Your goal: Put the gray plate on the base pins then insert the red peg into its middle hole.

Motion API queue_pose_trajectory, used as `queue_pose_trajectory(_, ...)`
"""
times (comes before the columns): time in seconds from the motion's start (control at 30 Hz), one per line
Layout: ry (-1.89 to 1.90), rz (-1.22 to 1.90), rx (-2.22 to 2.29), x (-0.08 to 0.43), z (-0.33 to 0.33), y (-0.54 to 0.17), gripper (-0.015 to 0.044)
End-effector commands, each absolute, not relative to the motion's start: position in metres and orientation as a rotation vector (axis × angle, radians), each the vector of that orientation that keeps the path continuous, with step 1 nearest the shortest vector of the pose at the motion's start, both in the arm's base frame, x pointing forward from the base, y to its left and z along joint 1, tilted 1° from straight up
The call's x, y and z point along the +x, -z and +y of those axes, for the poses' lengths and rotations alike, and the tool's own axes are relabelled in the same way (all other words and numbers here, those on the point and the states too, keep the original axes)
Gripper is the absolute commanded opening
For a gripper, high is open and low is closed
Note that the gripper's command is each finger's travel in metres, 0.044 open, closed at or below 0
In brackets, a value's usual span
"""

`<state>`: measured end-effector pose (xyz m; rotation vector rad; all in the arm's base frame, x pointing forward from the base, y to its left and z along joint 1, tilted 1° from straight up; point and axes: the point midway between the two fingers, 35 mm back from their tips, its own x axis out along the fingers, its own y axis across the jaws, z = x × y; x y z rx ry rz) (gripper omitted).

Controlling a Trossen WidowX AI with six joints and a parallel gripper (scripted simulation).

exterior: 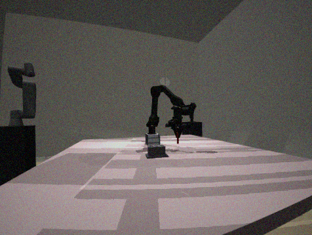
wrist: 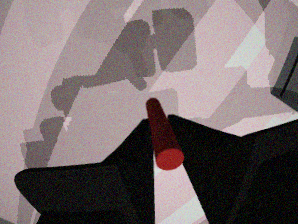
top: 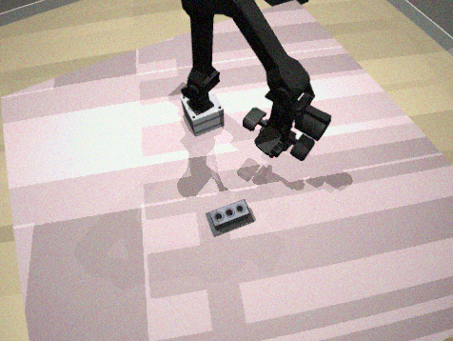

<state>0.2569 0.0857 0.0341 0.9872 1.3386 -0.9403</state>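
The claw (top: 275,151) (exterior: 177,135) (wrist: 158,123) grips the red peg (exterior: 177,138) (wrist: 167,150), apparently clear of the plate's edges (top: 229,212) (exterior: 156,151).

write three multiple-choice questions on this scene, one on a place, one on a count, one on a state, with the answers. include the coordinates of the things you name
1. Where is the gray plate (top: 224,215)?
a) on the base (top: 215,230) (exterior: 164,156)
b) in the hand (top: 282,147) (exterior: 177,134) (wrist: 158,123)
c) on the arm's white-topped box

2. How many holes show in the plate's top?
a) two
b) three
c) five

3. What is the state of the red peg (exterior: 177,139) (wrist: 162,131)?
a) standing in the middle hole
b) lying on its side
c) gripped in the hand

Key:
1 a: the top view shows the plate seated over the wider base.
2 b: three round openings sit in a row there.
3 c: the wrist view shows it between the closed-in fingers.
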Motion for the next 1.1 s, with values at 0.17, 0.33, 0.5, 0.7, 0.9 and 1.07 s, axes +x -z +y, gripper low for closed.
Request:
queue_pose_trajectory(0.17, 0.936, 1.336, 0.993, 0.259, 0.087, -0.063, 0.0000)
queue_pose_trajectory(0.33, 0.941, 1.338, 0.988, 0.258, 0.085, -0.066, 0.0000)
queue_pose_trajectory(0.5, 0.941, 1.337, 0.988, 0.266, 0.077, -0.067, 0.0000)
queue_pose_trajectory(0.7, 0.941, 1.335, 0.987, 0.276, 0.064, -0.068, 0.0000)
queue_pose_trajectory(0.9, 0.941, 1.333, 0.987, 0.286, 0.050, -0.069, 0.0000)
queue_pose_trajectory(1.07, 0.941, 1.332, 0.987, 0.293, 0.037, -0.069, 0.0000)
